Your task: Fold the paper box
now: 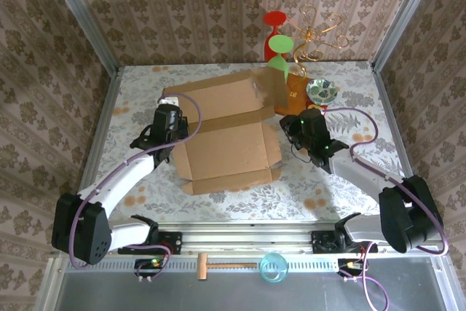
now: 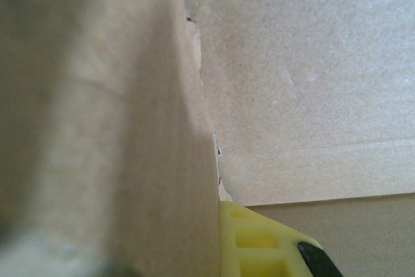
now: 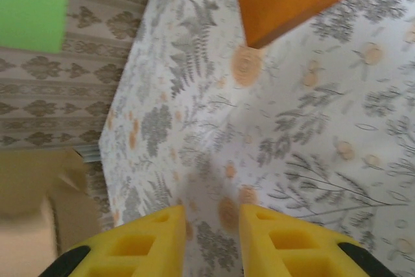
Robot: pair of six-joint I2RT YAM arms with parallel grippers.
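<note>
Left wrist view: blurred brown cardboard sits tight against the lens. One yellow finger [image 2: 259, 246] shows at the bottom edge and its partner is hidden behind the cardboard sheet on the left. The left gripper [image 1: 173, 109] is clamped on the cardboard. From above it sits at the left edge of the paper box [image 1: 229, 147].

Paper box lies mid-table between the two arms. It is plain corrugated sheet with low walls raised around a bare floor. A broad lid panel stretches away on the far side. The lid's far right corner overlaps an orange-brown board [image 1: 295, 97].

Right gripper [image 3: 213, 218]: yellow fingers apart, with floral tablecloth [image 3: 292, 160] showing between them. It is just right of the box, not touching. A green shape [image 3: 32, 4] is cut off at the top left of that view.

Small patterned dish [image 1: 321, 91] at far right; contents too small to make out. A wooden mallet [image 1: 218, 264] and a clear blue cup [image 1: 274, 267] lie on the near rail.
</note>
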